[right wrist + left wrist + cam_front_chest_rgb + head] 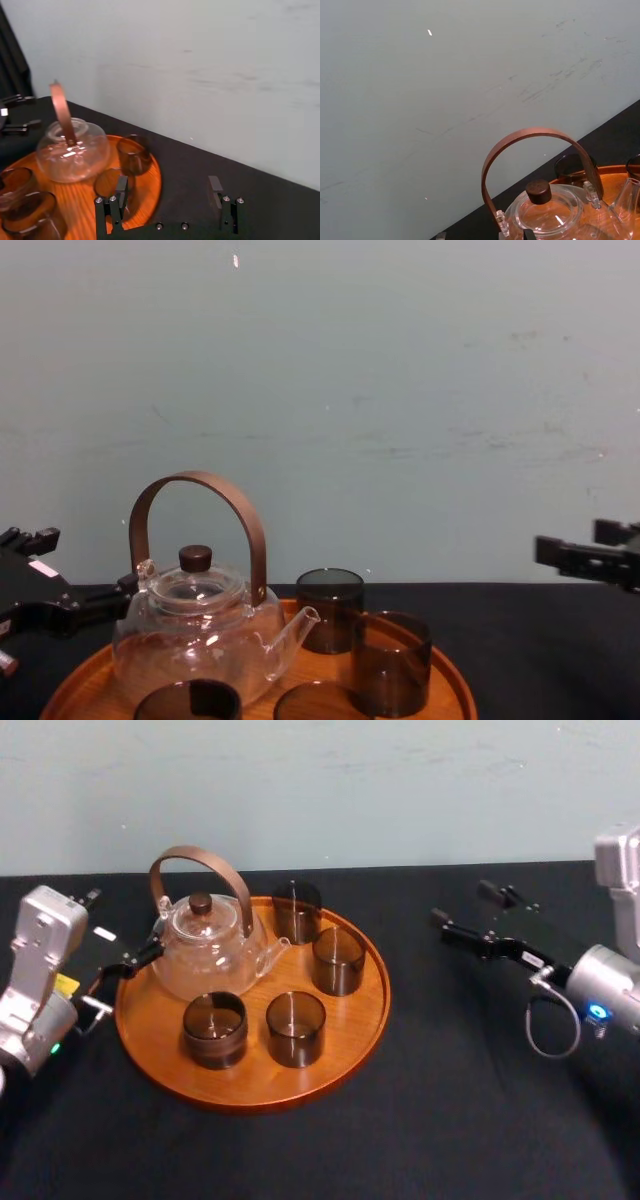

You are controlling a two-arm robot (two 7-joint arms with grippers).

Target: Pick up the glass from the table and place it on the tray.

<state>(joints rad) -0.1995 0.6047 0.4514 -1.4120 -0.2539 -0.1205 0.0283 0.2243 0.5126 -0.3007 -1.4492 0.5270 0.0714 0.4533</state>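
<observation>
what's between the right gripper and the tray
Bare black table, in the head view. The right gripper hangs open, clear of the tray; the left gripper sits by the teapot.

A clear glass teapot (555, 215) stands on a round orange-brown wooden tray (615, 172), its brown arched handle (530, 134) rising over a lid topped by a dark knob (539, 191). A dark smoked glass (570, 167) stands on the tray just behind the teapot, and a second glass (635, 167) shows at the picture's edge. The black bench (615, 137) meets a pale, scuffed wall (445, 90).
</observation>
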